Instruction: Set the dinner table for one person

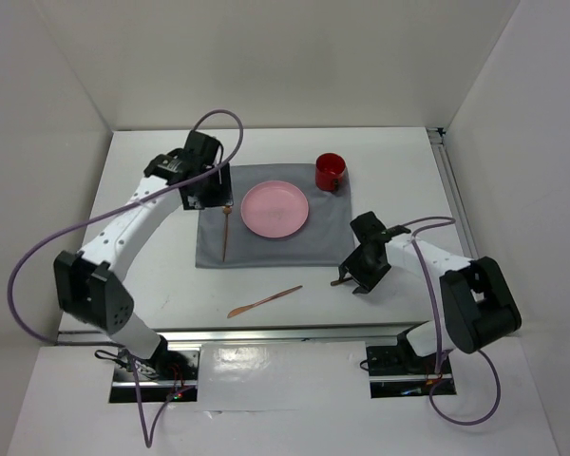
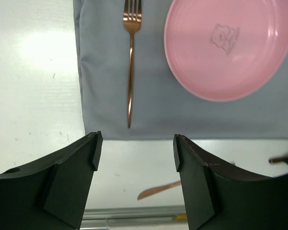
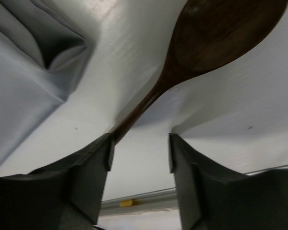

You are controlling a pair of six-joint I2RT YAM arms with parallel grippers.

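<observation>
The white dinner table (image 1: 399,171) holds a grey placemat (image 1: 266,249) with a pink plate (image 1: 275,209) and a copper fork (image 1: 226,233) to the plate's left. A red cup (image 1: 330,171) stands at the mat's far right corner. A copper knife (image 1: 264,302) lies on the table nearer than the mat. My left gripper (image 1: 212,198) is open and empty above the mat's far left; its view shows the fork (image 2: 131,62) and plate (image 2: 228,45). My right gripper (image 3: 139,151) is open, low over a dark spoon (image 3: 221,33) whose handle runs against its left finger.
The spoon (image 1: 343,279) lies on the table just right of the mat's near right corner, under my right gripper (image 1: 366,271). A crumpled mat corner (image 3: 24,86) is beside it. White walls enclose the table on three sides. A metal rail runs along the near edge.
</observation>
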